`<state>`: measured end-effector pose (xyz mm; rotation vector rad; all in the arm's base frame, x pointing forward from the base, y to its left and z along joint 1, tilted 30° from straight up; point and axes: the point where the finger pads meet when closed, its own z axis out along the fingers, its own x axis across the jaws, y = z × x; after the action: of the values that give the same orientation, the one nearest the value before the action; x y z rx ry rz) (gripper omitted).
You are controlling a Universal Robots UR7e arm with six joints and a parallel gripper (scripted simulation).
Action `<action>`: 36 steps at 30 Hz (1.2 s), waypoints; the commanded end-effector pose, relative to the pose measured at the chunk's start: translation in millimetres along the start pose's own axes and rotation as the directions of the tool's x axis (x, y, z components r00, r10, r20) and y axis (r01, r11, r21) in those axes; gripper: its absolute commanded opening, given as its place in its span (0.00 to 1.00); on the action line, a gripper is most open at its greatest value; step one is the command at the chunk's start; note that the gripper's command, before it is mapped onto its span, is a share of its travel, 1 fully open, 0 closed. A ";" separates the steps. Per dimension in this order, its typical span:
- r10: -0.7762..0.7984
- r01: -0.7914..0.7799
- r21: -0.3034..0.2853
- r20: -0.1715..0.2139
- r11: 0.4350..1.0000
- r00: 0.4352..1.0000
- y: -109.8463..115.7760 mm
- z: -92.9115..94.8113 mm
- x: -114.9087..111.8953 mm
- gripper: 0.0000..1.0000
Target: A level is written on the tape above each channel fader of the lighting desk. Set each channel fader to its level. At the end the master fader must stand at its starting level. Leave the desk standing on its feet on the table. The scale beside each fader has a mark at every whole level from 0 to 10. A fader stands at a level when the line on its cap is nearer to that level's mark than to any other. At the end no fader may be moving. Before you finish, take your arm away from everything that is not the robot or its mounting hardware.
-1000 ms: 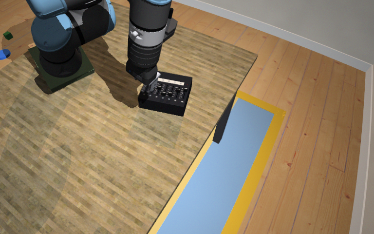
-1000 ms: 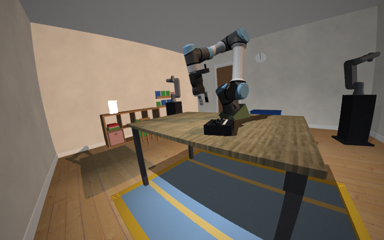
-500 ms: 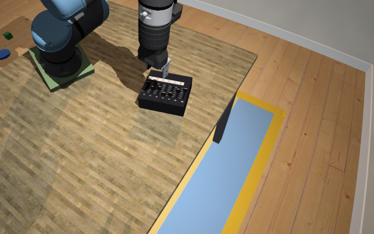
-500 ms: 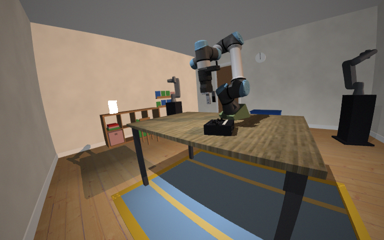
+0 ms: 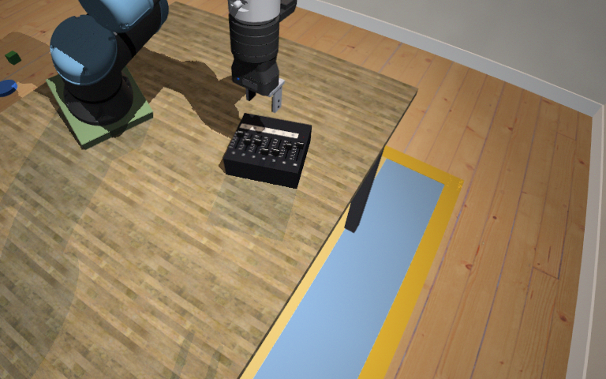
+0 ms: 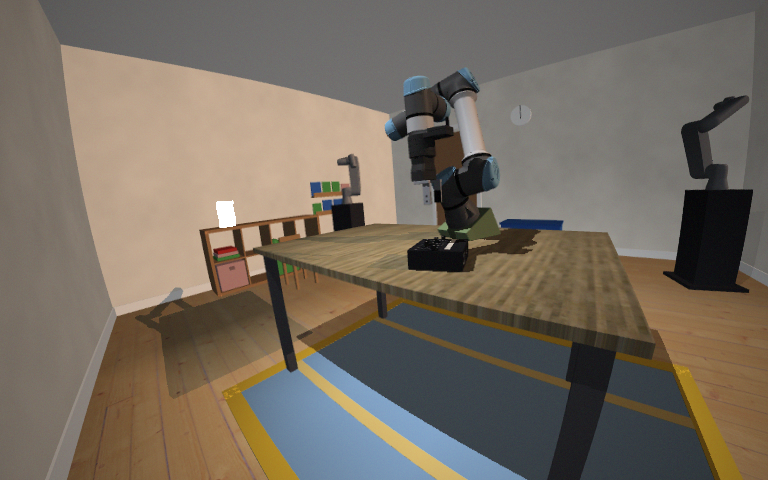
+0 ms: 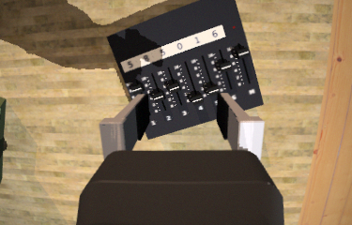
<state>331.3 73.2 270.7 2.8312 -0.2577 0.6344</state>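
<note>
The black lighting desk (image 5: pixel 270 150) stands on its feet on the wooden table, also in the exterior view (image 6: pixel 437 253) and the wrist view (image 7: pixel 184 70). A white tape strip (image 7: pixel 173 49) above the faders carries digits; its left end lies in shadow and its right end reads 0, 1, 6. Several fader caps sit at different heights; the rightmost fader (image 7: pixel 239 51) stands highest, under a red dot. My gripper (image 5: pixel 263 100) hangs above the desk's back edge, apart from it. It points down, with its fingers wide open and nothing between them.
The arm's base sits on a green plate (image 5: pixel 99 112) behind and left of the desk. The table's right edge (image 5: pixel 372 174) runs close to the desk, with a blue and yellow rug (image 5: pixel 357 272) below. A blue disc (image 5: pixel 5 88) and a green cube (image 5: pixel 12 57) lie far left.
</note>
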 end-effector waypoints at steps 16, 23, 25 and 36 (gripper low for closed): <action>-0.002 0.002 0.009 -0.036 1.000 0.999 -14.5 -4.4 -2.1 1.00; -0.002 0.002 0.009 -0.037 1.000 0.999 -14.7 -4.5 -2.1 1.00; -0.002 0.002 0.009 -0.037 1.000 0.999 -14.7 -4.5 -2.1 1.00; -0.002 0.003 0.009 -0.037 1.000 0.999 -14.7 -4.4 -2.1 1.00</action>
<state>330.8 88.6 270.6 2.8252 -0.2458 0.6869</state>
